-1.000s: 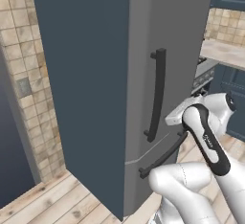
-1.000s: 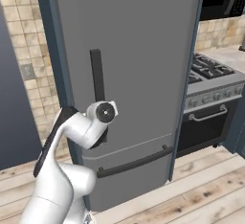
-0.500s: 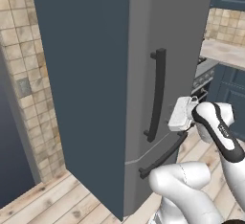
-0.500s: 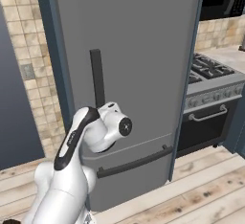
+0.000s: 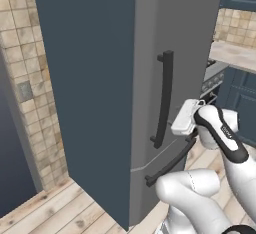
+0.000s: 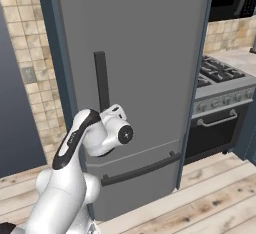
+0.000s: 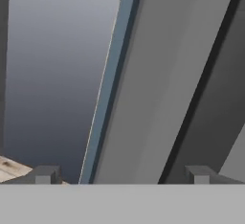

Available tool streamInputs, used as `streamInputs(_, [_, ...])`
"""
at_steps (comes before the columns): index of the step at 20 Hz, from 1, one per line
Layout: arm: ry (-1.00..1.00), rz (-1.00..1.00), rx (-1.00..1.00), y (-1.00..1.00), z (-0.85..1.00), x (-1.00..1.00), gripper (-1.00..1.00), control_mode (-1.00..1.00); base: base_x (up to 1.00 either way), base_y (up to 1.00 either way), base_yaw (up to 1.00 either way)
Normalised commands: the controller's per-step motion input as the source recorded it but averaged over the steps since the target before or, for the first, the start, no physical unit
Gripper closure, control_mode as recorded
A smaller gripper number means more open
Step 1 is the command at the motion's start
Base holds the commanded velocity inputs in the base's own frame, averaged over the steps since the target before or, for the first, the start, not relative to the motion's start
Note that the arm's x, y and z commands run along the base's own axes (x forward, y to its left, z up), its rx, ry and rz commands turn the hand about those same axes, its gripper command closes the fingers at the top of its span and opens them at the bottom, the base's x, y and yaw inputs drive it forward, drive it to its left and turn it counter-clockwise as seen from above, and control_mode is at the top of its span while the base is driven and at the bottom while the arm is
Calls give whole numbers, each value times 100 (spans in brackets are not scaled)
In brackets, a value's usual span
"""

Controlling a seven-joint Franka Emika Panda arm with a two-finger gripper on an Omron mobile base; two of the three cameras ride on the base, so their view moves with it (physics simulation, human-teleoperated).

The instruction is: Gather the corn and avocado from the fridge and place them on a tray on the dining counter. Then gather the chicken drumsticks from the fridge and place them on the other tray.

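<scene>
The fridge took up most of the scene, a tall grey box with its doors shut, so the corn, avocado and drumsticks sat somewhere behind them, out of sight. Beside it on one flank ran a wall of beige tile; on the other stood the stove, its burners higher than the seam between the fridge's upper door and lower drawer, and its oven handle facing out. A wood-plank floor ran under everything.

The white arm rose in front of the lower drawer and blocked part of it. Its hand, the gripper, was raised toward the upper door with the jaws spread as wide as they go and nothing between them. In the hand view one fingertip sat against the floor and dark wall, the other fingertip low against the dark handle.

That long vertical handle stood on the upper door just beside the hand, apart from it. Below, the drawer's bar handle ran across, partly behind the arm.
</scene>
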Motion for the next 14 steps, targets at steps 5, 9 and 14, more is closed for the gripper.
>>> streamInputs(5, [0,-20,4,-1,0,4,-100,-100,0,0,0])
streamInputs(9, [-1,-5,7,0,0,30,-100,-100,0,0,0])
streamInputs(14, [-5,0,7,0,-1,31,-100,-100,0,0,0])
